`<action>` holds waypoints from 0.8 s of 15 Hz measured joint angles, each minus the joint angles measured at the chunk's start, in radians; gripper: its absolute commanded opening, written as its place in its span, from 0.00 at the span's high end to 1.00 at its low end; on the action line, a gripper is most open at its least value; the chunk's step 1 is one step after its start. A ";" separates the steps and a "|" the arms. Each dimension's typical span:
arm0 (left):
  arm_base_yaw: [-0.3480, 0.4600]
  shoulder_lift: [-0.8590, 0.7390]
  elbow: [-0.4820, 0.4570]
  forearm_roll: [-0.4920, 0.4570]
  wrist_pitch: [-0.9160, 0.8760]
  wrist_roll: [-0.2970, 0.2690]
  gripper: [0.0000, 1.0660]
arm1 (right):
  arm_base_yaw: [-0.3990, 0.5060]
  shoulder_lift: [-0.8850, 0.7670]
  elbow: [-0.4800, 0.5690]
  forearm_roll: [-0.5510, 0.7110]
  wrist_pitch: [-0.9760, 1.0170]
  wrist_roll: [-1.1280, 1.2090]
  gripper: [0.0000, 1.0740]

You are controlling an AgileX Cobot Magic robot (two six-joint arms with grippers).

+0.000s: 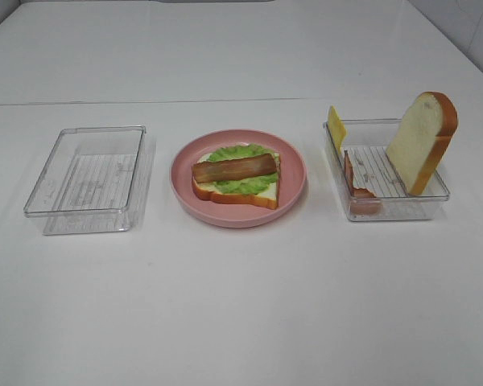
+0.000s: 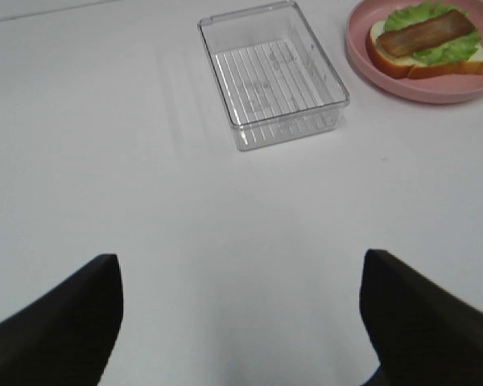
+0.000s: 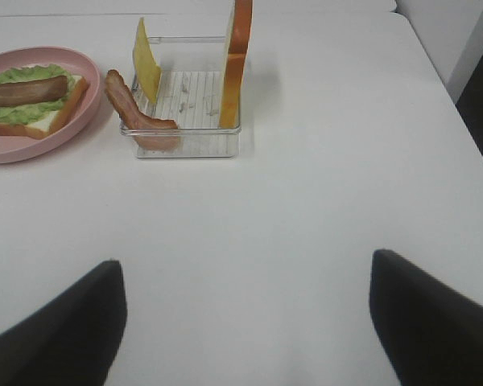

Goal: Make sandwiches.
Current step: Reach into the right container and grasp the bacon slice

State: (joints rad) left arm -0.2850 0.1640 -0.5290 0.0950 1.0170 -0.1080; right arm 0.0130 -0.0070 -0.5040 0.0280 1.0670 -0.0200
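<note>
An open sandwich (image 1: pixel 235 178) lies on the round pink plate (image 1: pixel 182 173) at the table's middle: a white bread slice, ruffled green lettuce (image 1: pixel 243 186) and a bacon strip (image 1: pixel 234 168) on top. In the clear container (image 1: pixel 386 211) on the right, a second bread slice (image 1: pixel 423 141) stands upright. A yellow cheese slice (image 1: pixel 336 126) and another bacon strip (image 1: pixel 358 186) lean on its left wall. My left gripper (image 2: pixel 241 338) is open and empty over bare table, well short of the plate (image 2: pixel 419 88). My right gripper (image 3: pixel 245 338) is open and empty, short of the container (image 3: pixel 185 146).
An empty clear container (image 1: pixel 88 221) sits left of the plate; it also shows in the left wrist view (image 2: pixel 286 133). The white table runs wide in front of all three. Neither arm shows in the high view.
</note>
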 measured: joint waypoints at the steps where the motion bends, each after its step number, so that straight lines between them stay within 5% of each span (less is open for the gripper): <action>1: 0.000 -0.044 0.001 0.001 0.001 0.000 0.27 | 0.000 0.000 0.000 -0.007 -0.001 0.000 0.27; 7: 0.000 -0.169 0.021 0.005 0.041 0.000 0.27 | 0.000 0.186 -0.021 0.028 -0.311 0.000 0.30; 12: 0.000 -0.169 0.021 0.005 0.041 0.000 0.27 | 0.000 0.725 -0.183 0.174 -0.444 -0.049 0.30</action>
State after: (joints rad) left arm -0.2850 -0.0050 -0.5080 0.1000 1.0580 -0.1080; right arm 0.0130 0.7180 -0.6870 0.2020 0.6230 -0.0690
